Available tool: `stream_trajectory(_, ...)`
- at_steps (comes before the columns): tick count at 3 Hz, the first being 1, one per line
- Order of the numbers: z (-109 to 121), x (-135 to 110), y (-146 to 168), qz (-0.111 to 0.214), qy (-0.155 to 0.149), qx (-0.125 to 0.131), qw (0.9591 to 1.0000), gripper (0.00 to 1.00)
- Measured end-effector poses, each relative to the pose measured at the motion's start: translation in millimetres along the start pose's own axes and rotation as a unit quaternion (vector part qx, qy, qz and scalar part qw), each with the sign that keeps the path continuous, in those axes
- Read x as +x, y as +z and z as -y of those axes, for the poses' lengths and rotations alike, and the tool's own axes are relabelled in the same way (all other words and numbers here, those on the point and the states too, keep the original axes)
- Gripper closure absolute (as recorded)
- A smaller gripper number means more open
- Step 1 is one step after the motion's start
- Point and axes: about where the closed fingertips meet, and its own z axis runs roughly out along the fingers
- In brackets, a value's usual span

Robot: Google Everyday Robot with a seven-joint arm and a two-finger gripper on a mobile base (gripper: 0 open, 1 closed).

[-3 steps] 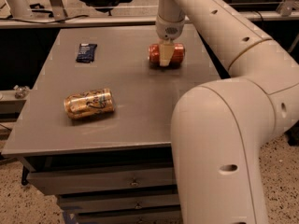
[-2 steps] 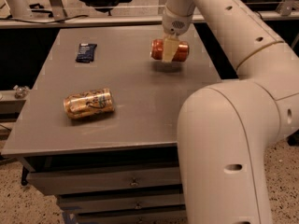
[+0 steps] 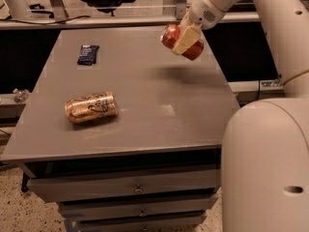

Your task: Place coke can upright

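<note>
Gripper above far right of table, clamping coke can, tilted. Packet to gripper's left; second can lying left, nearer.

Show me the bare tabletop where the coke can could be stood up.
The gripper, shut on the coke can, hangs above the far right of the table. Widest bare patch: the centre and right half, right of the gold can, down to the front edge. Another lies between the blue packet and the gripper. The left side is more crowded.
</note>
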Motion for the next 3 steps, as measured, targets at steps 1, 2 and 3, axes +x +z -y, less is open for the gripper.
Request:
stream_trajectory(1,-0.8,-5.4,-22.3,0.092,0.014,0.013,0.9955,1.00)
stream_trajectory(2,-1.1,-14.2,-41.2,0.180,0.016,0.030,0.9830,1.00)
stream_trajectory(3,-7.7,-13.0,-49.0,0.257,0.033,0.046,0.9648,1.00)
